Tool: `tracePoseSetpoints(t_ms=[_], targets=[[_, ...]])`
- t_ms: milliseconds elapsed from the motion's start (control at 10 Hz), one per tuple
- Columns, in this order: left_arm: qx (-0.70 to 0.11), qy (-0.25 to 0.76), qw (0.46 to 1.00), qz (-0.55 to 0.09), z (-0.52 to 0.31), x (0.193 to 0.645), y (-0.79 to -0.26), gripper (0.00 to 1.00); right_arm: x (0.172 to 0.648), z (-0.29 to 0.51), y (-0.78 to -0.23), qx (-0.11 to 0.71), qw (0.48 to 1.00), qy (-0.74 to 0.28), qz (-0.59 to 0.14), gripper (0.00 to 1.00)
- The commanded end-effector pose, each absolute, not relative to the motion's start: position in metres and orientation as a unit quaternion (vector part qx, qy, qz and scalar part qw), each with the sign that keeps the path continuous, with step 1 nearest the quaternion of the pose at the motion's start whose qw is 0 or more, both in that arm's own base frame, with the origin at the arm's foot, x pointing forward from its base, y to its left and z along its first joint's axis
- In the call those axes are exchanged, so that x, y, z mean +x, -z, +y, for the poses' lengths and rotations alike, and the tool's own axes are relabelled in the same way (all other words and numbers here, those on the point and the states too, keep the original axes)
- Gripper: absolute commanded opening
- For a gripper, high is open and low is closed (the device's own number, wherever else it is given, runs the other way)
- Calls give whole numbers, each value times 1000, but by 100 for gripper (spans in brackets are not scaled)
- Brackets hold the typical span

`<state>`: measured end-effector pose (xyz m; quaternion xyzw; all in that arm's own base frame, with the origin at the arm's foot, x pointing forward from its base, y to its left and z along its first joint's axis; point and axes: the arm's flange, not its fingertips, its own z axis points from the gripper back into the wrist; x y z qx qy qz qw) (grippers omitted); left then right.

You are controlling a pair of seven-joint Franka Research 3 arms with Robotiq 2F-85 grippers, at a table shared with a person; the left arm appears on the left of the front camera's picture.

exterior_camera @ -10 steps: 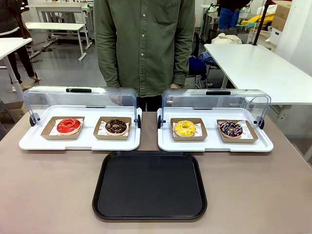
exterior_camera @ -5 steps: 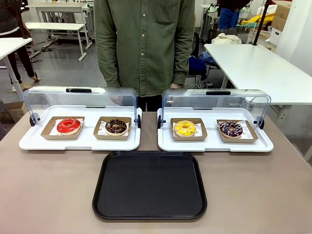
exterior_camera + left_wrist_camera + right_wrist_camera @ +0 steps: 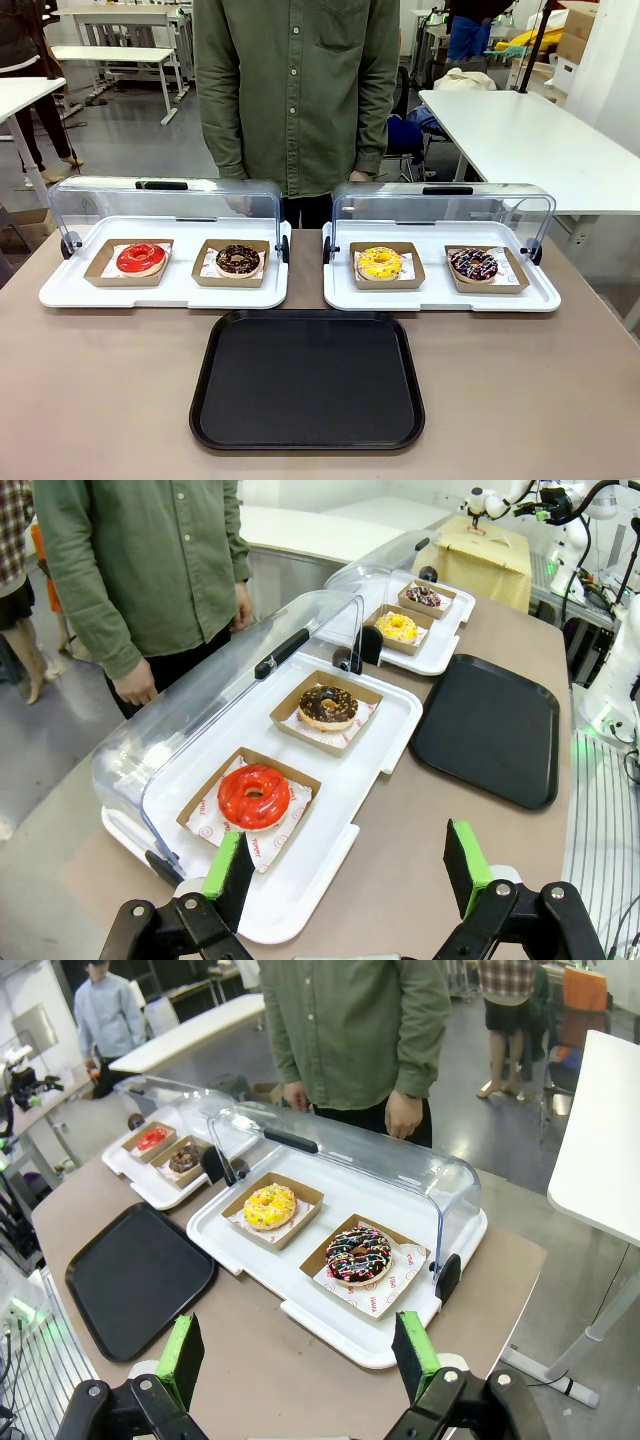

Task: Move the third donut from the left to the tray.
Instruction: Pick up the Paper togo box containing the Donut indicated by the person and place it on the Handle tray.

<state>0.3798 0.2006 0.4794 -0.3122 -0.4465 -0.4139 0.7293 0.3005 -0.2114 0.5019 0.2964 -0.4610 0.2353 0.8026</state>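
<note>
Left jaws: open, the two green pads [image 3: 226,866] set wide apart, held above the near edge of the tabletop [image 3: 100,400] beside the left white tray [image 3: 60,290]. They grip nothing.

Right jaws: open, green pads [image 3: 184,1350] wide apart, held above the tabletop at the end of the right white tray [image 3: 540,296]. They grip nothing.

The yellow donut [image 3: 380,263] sits in its brown cardboard holder [image 3: 388,284] in the left position of the right white tray. It is third from the left in the row of four. A dark donut with coloured sprinkles [image 3: 473,264] sits beside it on the same tray.

The left white tray carries a red donut [image 3: 140,258] and a chocolate donut [image 3: 238,260], each in a cardboard holder.

Both clear lids [image 3: 160,200] are swung up and back, leaving the front of each white tray open.

The black tray [image 3: 308,380] lies flat on the tabletop in front of the two white trays, centred on the gap between them, close to their front edges.

A person in a green shirt [image 3: 295,90] stands at the far side, both hands hanging just behind the lids.
</note>
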Motion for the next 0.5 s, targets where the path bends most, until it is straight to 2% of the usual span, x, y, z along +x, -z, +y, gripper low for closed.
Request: tracePoseSetpoints(t_ms=[0,400], targets=[[-316,418,726,-447,201,379,-479,100,303,-212,-503,295,792,-241,-476,100],[-316,418,726,-447,201,379,-479,100,303,-212,-503,295,792,-241,-476,100]])
